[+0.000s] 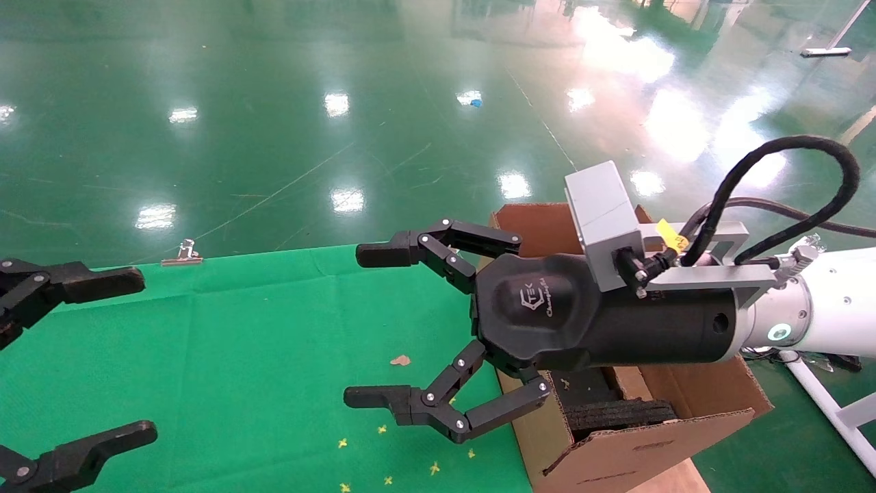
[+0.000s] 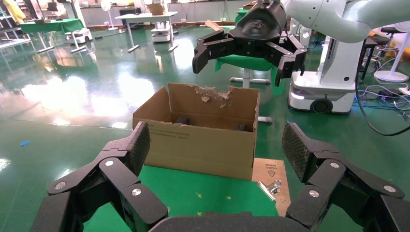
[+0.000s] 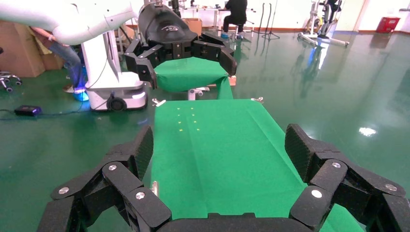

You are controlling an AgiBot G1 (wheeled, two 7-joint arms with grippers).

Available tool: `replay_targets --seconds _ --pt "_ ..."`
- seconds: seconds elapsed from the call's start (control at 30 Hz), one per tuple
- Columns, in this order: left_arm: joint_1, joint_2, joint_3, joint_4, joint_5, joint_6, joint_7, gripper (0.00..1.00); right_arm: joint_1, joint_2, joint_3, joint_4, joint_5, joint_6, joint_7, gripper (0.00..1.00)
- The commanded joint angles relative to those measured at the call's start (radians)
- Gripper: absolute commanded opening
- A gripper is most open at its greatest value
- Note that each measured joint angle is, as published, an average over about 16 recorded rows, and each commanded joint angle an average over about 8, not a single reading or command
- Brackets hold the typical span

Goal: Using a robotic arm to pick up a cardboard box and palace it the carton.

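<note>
Green cloth table cover point(image 1: 226, 356) w/ small yellow marks point(image 1: 383, 452) & a brown scrap point(image 1: 400, 360); silver binder clip point(image 1: 183, 254) at far edge. Glossy green floor point(image 1: 274, 103) beyond.

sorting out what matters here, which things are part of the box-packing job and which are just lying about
Job:
- right gripper, open, beside the carton
- carton, black foam inside
- small cardboard box: not in view

Lying about:
- binder clip at cloth edge
- brown scrap on green cloth
- left gripper, open, idle
</note>
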Motion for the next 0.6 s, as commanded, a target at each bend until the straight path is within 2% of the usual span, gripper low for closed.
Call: replay_targets --seconds 0.03,0.6 --pt "0.0 0.0 0.0 0.0 0.0 0.0 0.0 1.0 0.0 0.0 0.0 0.0 0.0 0.0 0.0 1.0" --pt "0.0 0.0 0.0 0.0 0.0 0.0 0.0 1.0 0.001 0.0 0.0 0.0 0.0 0.0 0.0 1.0"
